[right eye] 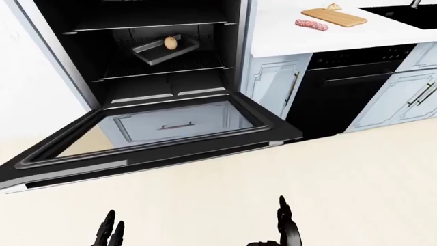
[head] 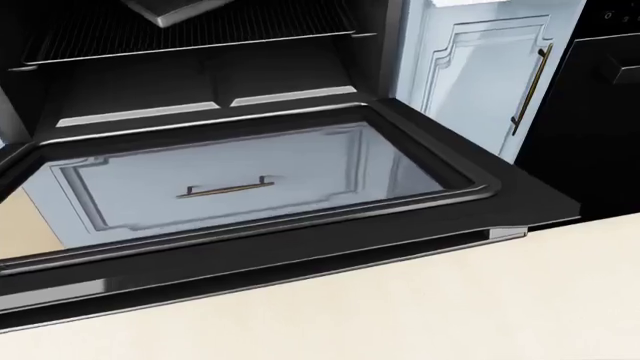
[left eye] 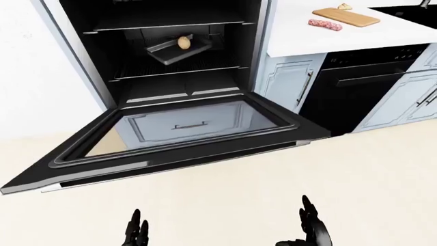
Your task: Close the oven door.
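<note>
The black oven door (left eye: 178,134) hangs fully open, lying flat and sticking out over the floor; its glass pane (head: 250,180) lets the drawer below show through. Inside the oven cavity (left eye: 170,56) a dark tray (left eye: 176,48) with a potato (left eye: 184,42) rests tilted on a rack. My left hand (left eye: 135,234) and right hand (left eye: 311,229) show at the bottom edge of the left-eye view, fingers spread and open, holding nothing. Both are well below the door's near edge (left eye: 170,171), not touching it.
A pale blue cabinet (left eye: 290,82) and a black dishwasher (left eye: 348,87) stand right of the oven. On the white counter (left eye: 307,36) lie a wooden cutting board (left eye: 345,17) and a sausage (left eye: 324,24). A white wall (left eye: 27,77) is at left. Beige floor (left eye: 273,189) spreads below.
</note>
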Available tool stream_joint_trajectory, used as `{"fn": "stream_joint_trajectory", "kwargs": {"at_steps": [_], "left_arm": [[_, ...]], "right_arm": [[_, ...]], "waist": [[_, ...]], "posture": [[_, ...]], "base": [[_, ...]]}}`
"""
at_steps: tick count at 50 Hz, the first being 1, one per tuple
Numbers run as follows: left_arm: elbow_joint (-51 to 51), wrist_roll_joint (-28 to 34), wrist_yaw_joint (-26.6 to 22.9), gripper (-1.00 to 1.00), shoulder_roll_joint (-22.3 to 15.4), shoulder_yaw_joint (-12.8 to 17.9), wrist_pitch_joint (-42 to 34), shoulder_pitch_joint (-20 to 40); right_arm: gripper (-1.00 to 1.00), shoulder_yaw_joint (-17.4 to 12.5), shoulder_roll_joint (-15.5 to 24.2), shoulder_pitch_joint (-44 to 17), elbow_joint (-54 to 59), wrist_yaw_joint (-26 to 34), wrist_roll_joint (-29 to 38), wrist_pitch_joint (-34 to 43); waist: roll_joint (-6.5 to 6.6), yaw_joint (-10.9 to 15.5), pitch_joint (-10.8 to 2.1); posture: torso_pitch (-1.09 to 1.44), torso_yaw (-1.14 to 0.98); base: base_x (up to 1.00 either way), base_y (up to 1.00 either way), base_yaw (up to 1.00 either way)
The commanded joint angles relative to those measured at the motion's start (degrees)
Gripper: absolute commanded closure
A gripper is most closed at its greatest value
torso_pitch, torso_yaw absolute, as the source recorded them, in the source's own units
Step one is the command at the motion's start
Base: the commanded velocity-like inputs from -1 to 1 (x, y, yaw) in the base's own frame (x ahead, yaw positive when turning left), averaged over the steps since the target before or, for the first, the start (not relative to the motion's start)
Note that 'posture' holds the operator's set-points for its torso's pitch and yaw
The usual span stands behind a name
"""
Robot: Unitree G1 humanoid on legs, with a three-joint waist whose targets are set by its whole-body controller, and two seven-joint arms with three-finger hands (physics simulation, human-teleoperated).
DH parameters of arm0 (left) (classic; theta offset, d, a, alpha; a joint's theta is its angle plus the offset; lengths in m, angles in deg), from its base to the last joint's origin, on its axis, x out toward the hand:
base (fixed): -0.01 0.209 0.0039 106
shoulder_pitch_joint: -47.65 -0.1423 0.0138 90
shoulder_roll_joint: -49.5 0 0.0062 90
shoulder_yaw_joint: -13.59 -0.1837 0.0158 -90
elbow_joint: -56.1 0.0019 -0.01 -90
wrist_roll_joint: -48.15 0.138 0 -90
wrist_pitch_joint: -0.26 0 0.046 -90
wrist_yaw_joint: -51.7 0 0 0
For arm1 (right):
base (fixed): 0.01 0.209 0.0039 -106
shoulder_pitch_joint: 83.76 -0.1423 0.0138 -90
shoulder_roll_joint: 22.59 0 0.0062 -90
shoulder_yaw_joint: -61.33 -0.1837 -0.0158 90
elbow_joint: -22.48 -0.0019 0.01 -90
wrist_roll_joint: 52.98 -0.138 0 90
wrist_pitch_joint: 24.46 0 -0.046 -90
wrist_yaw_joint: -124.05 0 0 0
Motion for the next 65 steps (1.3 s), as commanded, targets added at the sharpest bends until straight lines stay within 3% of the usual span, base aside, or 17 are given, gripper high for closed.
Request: {"fn": "stream_joint_trajectory", "kwargs": {"at_steps": [1,6,9,10,11,13,23,26,28,34,37,39,52,55,56,60,65], "left_arm": [[-1.3,-0.5,-0.1,-1.00,-1.2,0.5,1.9,0.4],[-1.3,-0.7,-0.3,-1.00,-1.3,0.6,1.8,0.5],[-1.3,-0.7,-0.4,-1.00,-1.3,0.7,1.9,0.5],[-1.3,-0.7,-0.4,-1.00,-1.2,0.6,1.8,0.5],[-1.3,-0.7,-0.4,-1.00,-1.3,0.6,1.8,0.5],[-1.3,-0.8,-0.5,-1.00,-1.2,0.7,1.8,0.5],[-1.3,-1.0,-0.6,-1.00,-1.2,0.6,1.7,0.5],[-1.3,-1.1,-0.6,-1.00,-1.3,0.6,1.7,0.6],[-1.3,-1.1,-0.5,-1.00,-1.3,0.6,1.7,0.5],[-1.3,-1.1,-0.6,-1.00,-1.3,0.6,1.6,0.6],[-1.4,-1.3,-0.6,-1.00,-1.4,0.7,1.5,0.8],[-1.4,-1.3,-0.7,-1.00,-1.4,0.7,1.4,0.9],[-1.2,-0.7,-0.3,-1.00,-1.4,0.7,1.0,0.3],[-1.1,-0.1,0.1,-1.00,-1.2,0.8,0.7,-0.3],[-1.1,0.2,0.2,-1.00,-1.2,0.8,0.7,-0.4],[-1.0,0.7,0.4,-1.00,-0.9,1.0,0.4,-0.9],[-1.1,0.9,0.6,-1.00,-0.7,1.1,0.2,-1.3]], "right_arm": [[-1.00,0.2,0.0,-0.7,-1.2,0.1,0.1,-1.8],[-1.00,0.3,0.0,-0.7,-1.3,0.0,0.0,-1.8],[-1.00,0.3,0.0,-0.7,-1.3,0.1,-0.1,-1.8],[-1.00,0.2,0.0,-0.7,-1.3,0.2,-0.2,-1.8],[-1.00,0.3,0.0,-0.8,-1.3,0.1,-0.1,-1.8],[-1.00,0.3,-0.1,-0.7,-1.3,0.1,-0.1,-1.8],[-1.00,0.3,-0.1,-0.7,-1.3,0.2,-0.3,-1.8],[-1.00,0.4,-0.2,-0.6,-1.3,0.0,-0.3,-2.0],[-1.00,0.5,-0.3,-0.4,-1.3,0.0,-0.3,-2.1],[-1.00,0.4,-0.3,-0.6,-1.3,0.1,-0.4,-1.9],[-1.00,0.4,-0.3,-0.7,-1.3,0.1,-0.3,-1.7],[-1.00,0.4,-0.3,-0.8,-1.3,0.2,-0.4,-1.6],[-1.00,0.5,-0.5,-0.4,-1.2,0.0,-0.3,-1.7],[-1.00,0.3,-0.5,0.1,-1.1,-0.2,-0.1,-1.5],[-1.00,0.3,-0.5,0.2,-1.0,-0.2,0.0,-1.4],[-1.00,-0.2,-0.4,0.4,-1.0,-0.1,0.1,-0.9],[-1.00,-0.6,-0.4,0.6,-0.9,-0.1,0.1,-0.5]], "waist": [[-0.31,0.0,-0.79],[2.07,0.2,-0.35],[5.98,0.3,-0.55],[8.64,0.5,-1.34],[9.12,0.4,-2.41],[7.17,1.2,-0.29],[1.40,0.8,-0.07],[-1.66,0.6,-0.49],[0.24,-0.1,-0.43],[1.48,0.2,-0.39],[4.57,0.2,-0.29],[9.25,0.6,-1.53],[1.14,0.8,0.05],[-2.20,0.5,-0.68],[0.45,-0.1,-0.16],[-0.24,-0.1,-0.95],[3.73,0.1,-0.05]], "posture": [[0.00,0.00],[0.00,0.00],[0.00,0.00],[0.00,0.00],[0.00,0.00],[0.00,0.00],[0.00,0.00],[0.00,0.00],[0.00,0.00],[0.00,0.00],[0.00,0.00],[0.00,0.00],[0.00,0.00],[0.00,0.00],[0.00,0.00],[0.00,0.00],[0.00,0.00]], "base": [[0.00,0.45,0.00],[0.00,0.45,0.00],[0.00,0.45,0.00],[0.00,0.45,0.00],[0.00,0.46,0.00],[0.00,0.46,0.00],[0.00,0.45,0.00],[0.00,0.47,0.00],[0.00,0.47,0.00],[0.00,0.47,0.00],[0.00,0.47,0.00],[0.00,0.47,0.00],[0.00,0.49,0.00],[0.00,0.49,0.00],[0.00,0.49,0.00],[0.00,0.49,0.00],[0.00,0.48,0.00]]}}
